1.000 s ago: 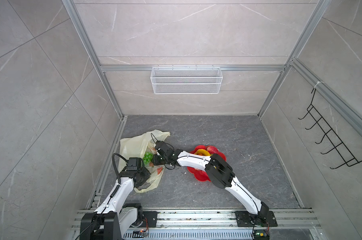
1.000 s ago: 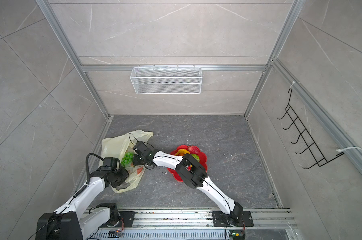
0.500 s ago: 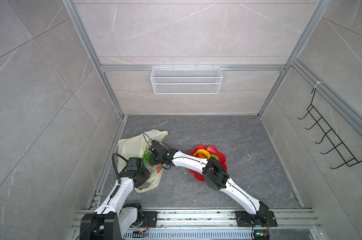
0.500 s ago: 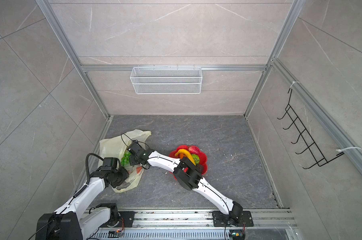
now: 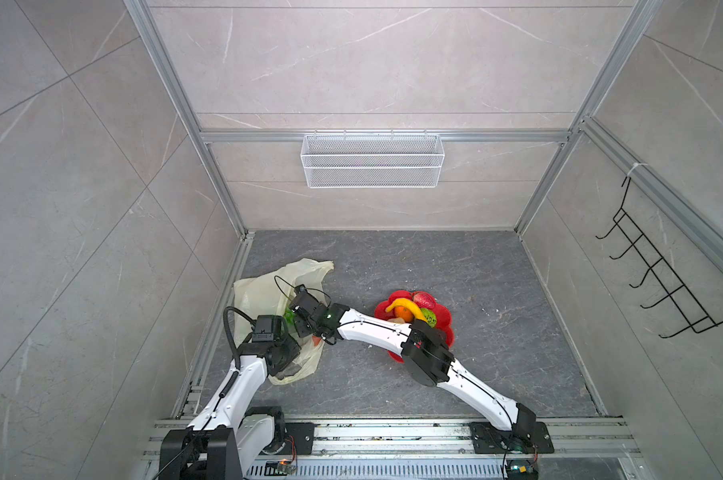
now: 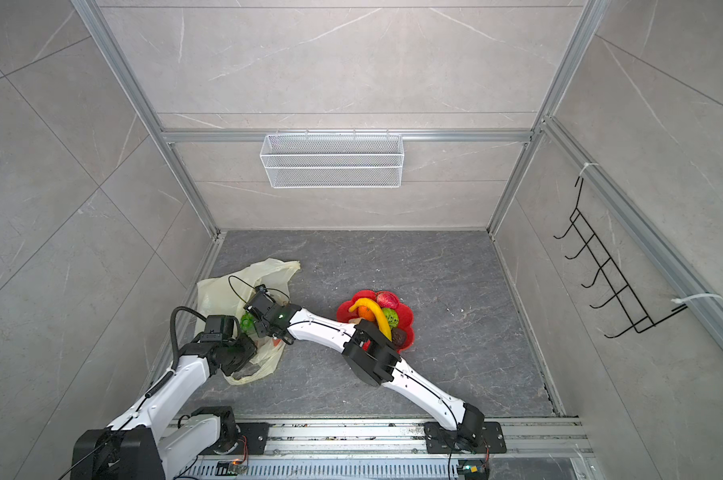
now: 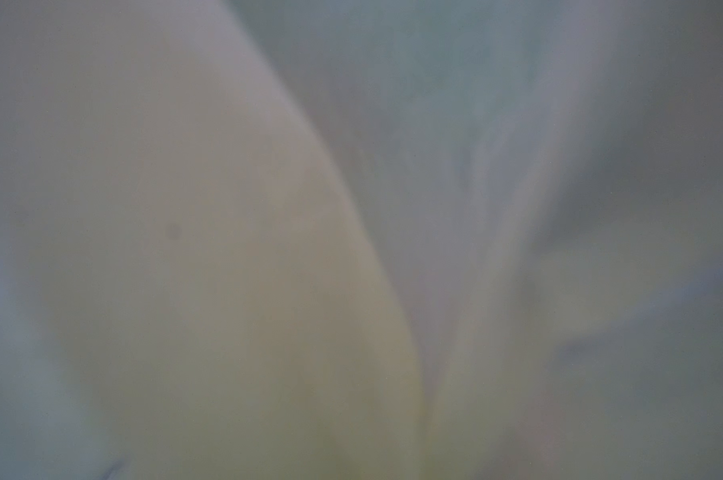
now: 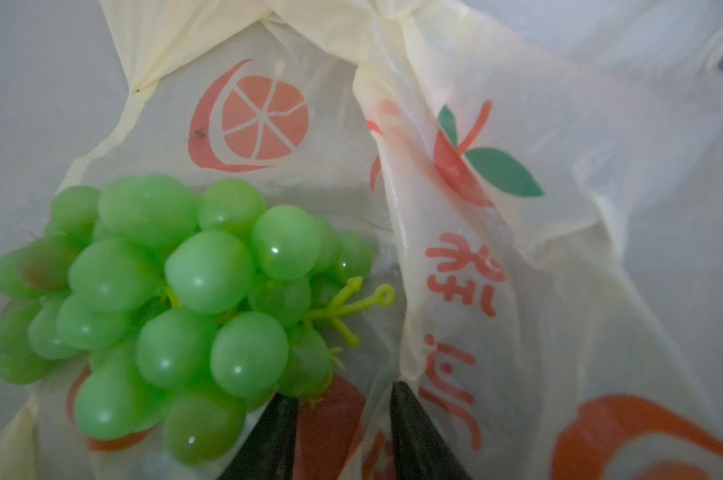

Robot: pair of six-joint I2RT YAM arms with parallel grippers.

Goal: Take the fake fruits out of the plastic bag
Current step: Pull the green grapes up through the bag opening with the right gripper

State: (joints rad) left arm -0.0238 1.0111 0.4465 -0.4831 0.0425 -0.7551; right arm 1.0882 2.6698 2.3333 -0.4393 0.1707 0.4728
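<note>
While the plastic bag [image 5: 260,291] lies crumpled on the floor [image 5: 476,282], the green grape bunch [image 8: 177,299] sits in its mouth, the right gripper [image 8: 341,392] beside the bunch, jaws parted and empty. The left gripper [image 5: 287,363] rests on the bag's near edge; whether it grips cannot be told.

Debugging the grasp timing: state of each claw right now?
Left claw: cannot tell; against the plastic bag, wrist view blurred.
Right claw: open, empty, by the grape bunch.

R claw [image 8: 341,397]: jaws apart, arm across mid | L claw [image 5: 287,360]: low, state unclr
</note>
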